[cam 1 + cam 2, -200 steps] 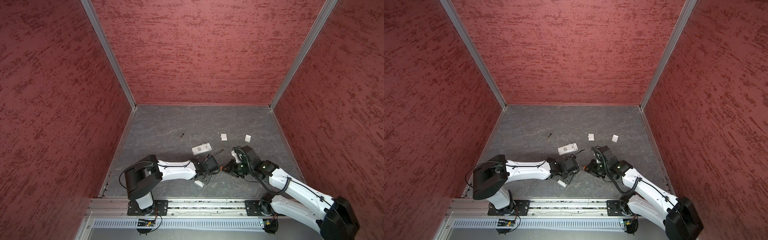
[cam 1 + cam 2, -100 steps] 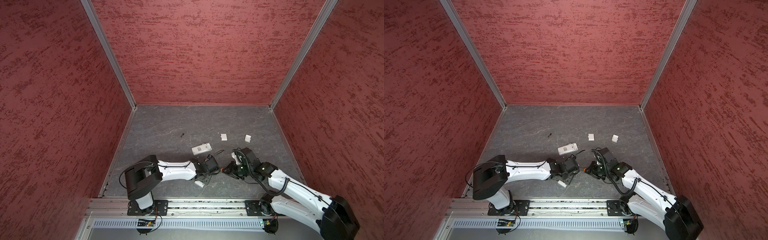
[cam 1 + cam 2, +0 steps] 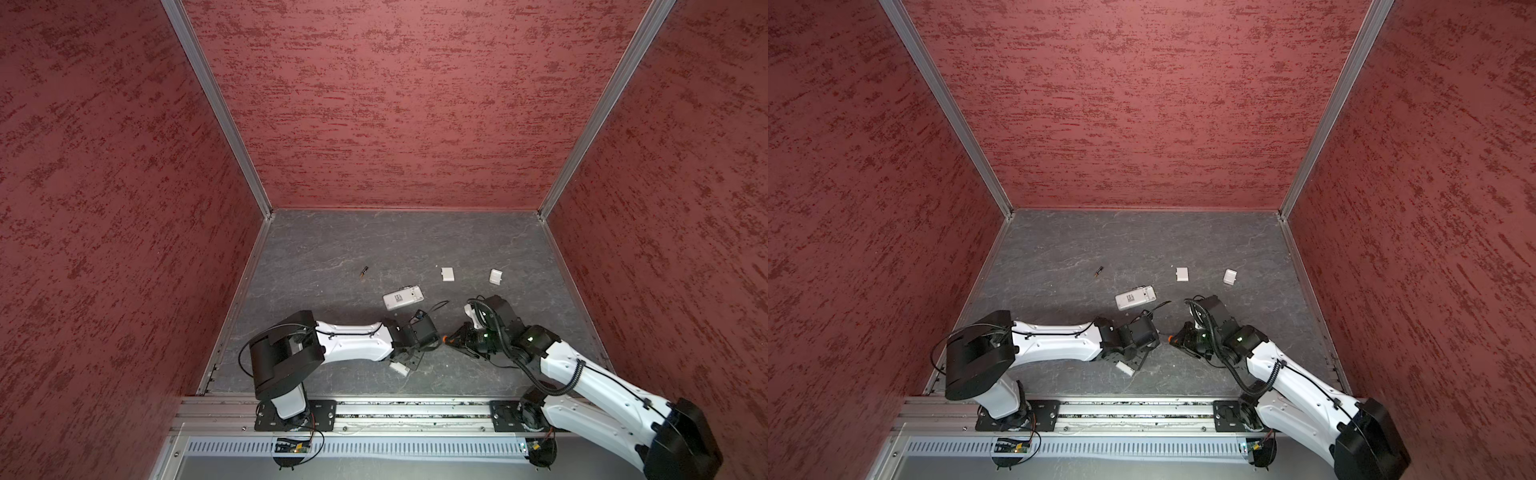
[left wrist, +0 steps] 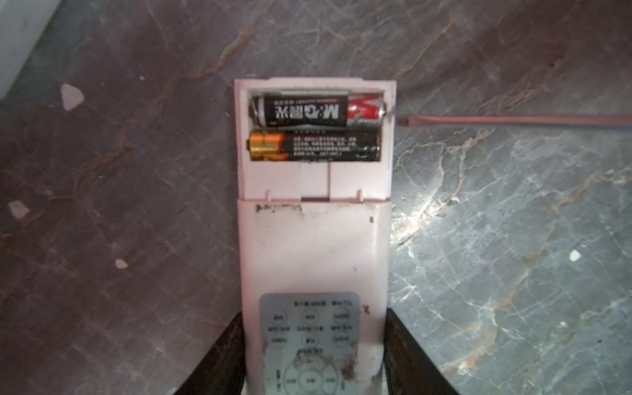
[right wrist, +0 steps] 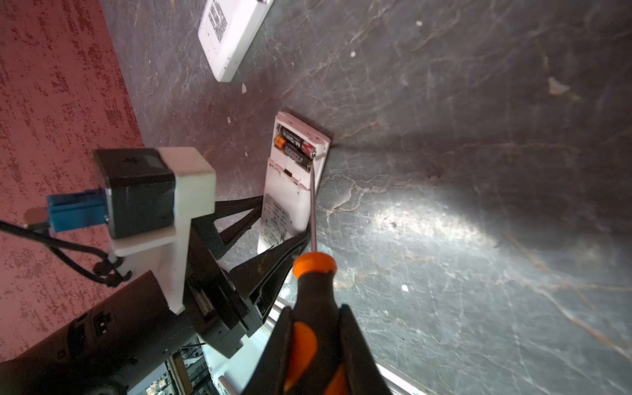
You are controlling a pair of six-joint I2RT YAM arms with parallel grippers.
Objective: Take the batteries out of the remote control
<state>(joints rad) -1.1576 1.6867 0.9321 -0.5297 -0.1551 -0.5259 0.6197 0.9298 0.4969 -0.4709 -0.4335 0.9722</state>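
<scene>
Done: remote (image 4: 314,246) opened, 1 batt. (image 3: 364,272) laid out.
To do: 2 batts (image 4: 314,145) seated inside, unpulled.
Tool: screwdriver (image 5: 313,265) clenched by R gripper (image 5: 314,309).

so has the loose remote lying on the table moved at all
No. In a top view the loose remote lies where it did, at the same angle and the same gap from the nearer white cover.

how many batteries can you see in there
3. In the open remote clamped by the left gripper: the red-ended battery and the gold-ended battery, side by side. The loose battery lies on the floor farther back. The second remote may hide more.
</scene>
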